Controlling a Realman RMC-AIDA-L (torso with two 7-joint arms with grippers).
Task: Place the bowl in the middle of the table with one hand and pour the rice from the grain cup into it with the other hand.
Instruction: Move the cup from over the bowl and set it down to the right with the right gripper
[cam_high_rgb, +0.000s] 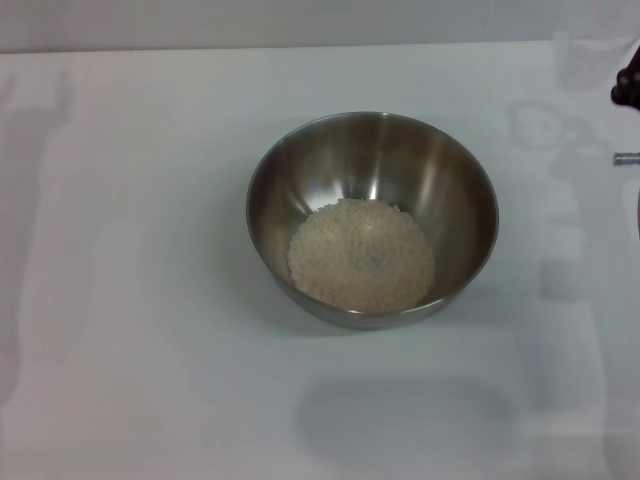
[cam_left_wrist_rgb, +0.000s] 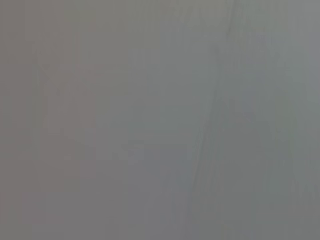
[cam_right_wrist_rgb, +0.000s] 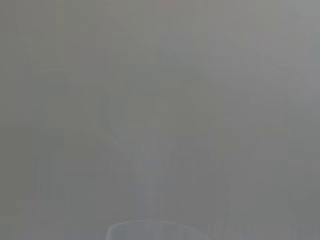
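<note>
The bowl (cam_high_rgb: 372, 218) is sitting upright near the middle of the white counter (cam_high_rgb: 130, 250), and the rice (cam_high_rgb: 361, 254) is lying in a loose, pale heap across its bottom, slightly toward the near side. The steel walls are rising bare above the grains all round, catching light streaks on the far inside. A faint shadow is falling on the counter just in front of the bowl.

At the far right corner of the head view, the grain cup (cam_high_rgb: 590, 60) is showing faintly as a see-through shape held in the air by the right end effector, well apart from the bowl. Just beside it, at the right edge, a dark part of the right arm (cam_high_rgb: 628, 88) is poking into view, with a small metal piece below it; I cannot tell whether the right end effector is apart or together. The left end effector is appearing in none of the views.

The left wrist view is showing only plain grey. The right wrist view is likewise grey, with a thin pale curved rim (cam_right_wrist_rgb: 155, 227) at its edge, too vague to name
</note>
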